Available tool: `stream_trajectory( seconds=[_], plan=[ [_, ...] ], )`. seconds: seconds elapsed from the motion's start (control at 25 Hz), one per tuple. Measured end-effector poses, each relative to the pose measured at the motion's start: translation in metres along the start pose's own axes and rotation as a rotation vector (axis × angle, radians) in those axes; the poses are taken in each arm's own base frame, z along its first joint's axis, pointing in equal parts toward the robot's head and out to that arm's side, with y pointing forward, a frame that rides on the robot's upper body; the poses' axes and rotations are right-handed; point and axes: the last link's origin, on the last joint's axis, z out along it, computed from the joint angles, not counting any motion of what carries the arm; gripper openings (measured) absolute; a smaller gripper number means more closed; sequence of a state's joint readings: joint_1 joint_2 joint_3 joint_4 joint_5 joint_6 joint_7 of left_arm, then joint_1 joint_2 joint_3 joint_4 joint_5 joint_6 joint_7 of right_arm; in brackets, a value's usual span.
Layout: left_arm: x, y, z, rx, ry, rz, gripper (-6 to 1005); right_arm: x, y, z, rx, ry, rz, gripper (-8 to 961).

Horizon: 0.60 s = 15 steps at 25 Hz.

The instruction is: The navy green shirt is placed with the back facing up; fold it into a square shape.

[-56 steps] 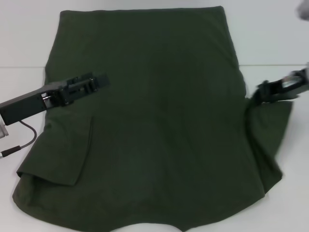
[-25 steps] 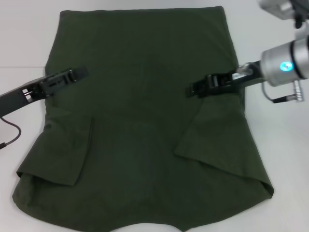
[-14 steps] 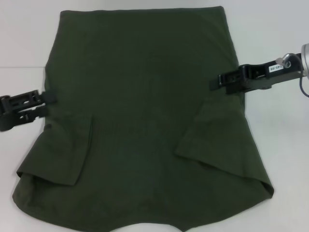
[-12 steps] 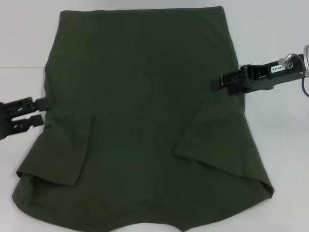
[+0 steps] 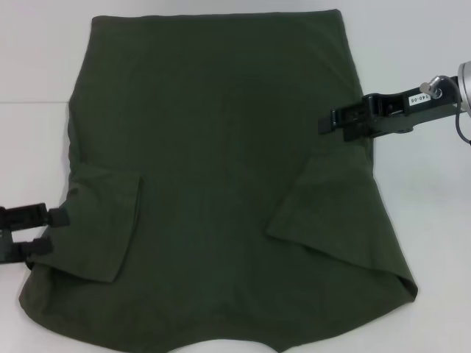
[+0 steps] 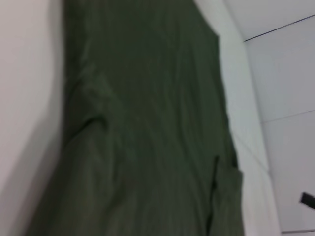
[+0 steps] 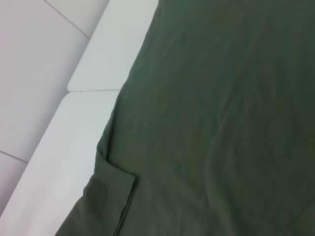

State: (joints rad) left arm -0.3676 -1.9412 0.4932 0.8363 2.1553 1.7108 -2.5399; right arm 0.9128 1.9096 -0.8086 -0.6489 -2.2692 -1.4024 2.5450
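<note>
Left gripper [image 5: 53, 229] has dropped back along the shirt's left side since half a second ago, from mid-height of that edge down toward the near-left part of the worktop [image 5: 434, 243]; its fingertips now hang over the outer edge of the folded-in left sleeve [image 5: 103, 224]. Its two fingers stand apart with a clear gap, nothing between them. Right gripper [image 5: 325, 122] has barely shifted (a touch further in over the cloth), and hangs over the shirt's right edge, about mid-depth of the worktop. Its fingers are parted.

The navy green shirt [image 5: 221, 147] lies flat, plain side up, covering most of the white worktop, straight hem toward the far edge, wider curved end toward the near edge. Both sleeves are already folded inward onto the body: left one a narrow flap near the left edge, the right sleeve [image 5: 331, 213] a larger angled flap. Right-hand near corner of the cloth is slightly curled.

Left wrist view shows the shirt [image 6: 147, 123] lengthwise with one folded sleeve at its far side. Right wrist view shows shirt cloth [image 7: 221, 113] and a sleeve fold next to the worktop edge.
</note>
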Motion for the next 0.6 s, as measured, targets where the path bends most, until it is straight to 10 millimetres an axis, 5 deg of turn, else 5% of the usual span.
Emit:
stream_trajectory(
  seconds=[0.6],
  plan=[
    [-0.008,-0.036,-0.011,0.217,0.003,-0.018,813,0.004,-0.003,-0.001,0.002,0.003,0.015,689]
  ],
)
